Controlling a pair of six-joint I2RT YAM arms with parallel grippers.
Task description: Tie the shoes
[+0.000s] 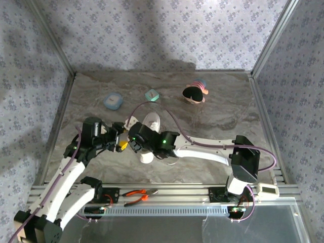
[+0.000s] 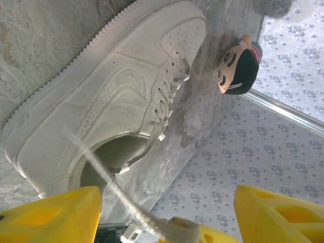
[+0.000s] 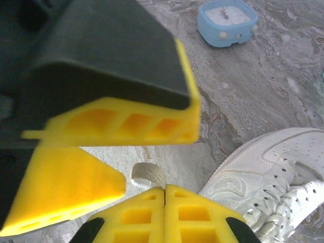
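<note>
Top: shoe [image 1: 151, 132] sits mid-desk [image 1: 217, 111]. L wrist: left gripper [image 2: 164, 220] gapes wide, empty, lace [image 2: 98, 169] running from shoe through the gap. R wrist: right gripper [image 3: 164, 210] pinched tight on lace end beside shoe; lace looks thin, limp, slippy, so grip near tip.

Left gripper [image 2: 167, 207] jaws wide apart; right gripper [image 3: 164, 212] pressed shut, tip seemingly between left jaws.

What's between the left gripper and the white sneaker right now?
In the left wrist view, a thin white lace stretches from over the side of the sneaker down between the fingers of the open left gripper, above bare marbled table.
</note>
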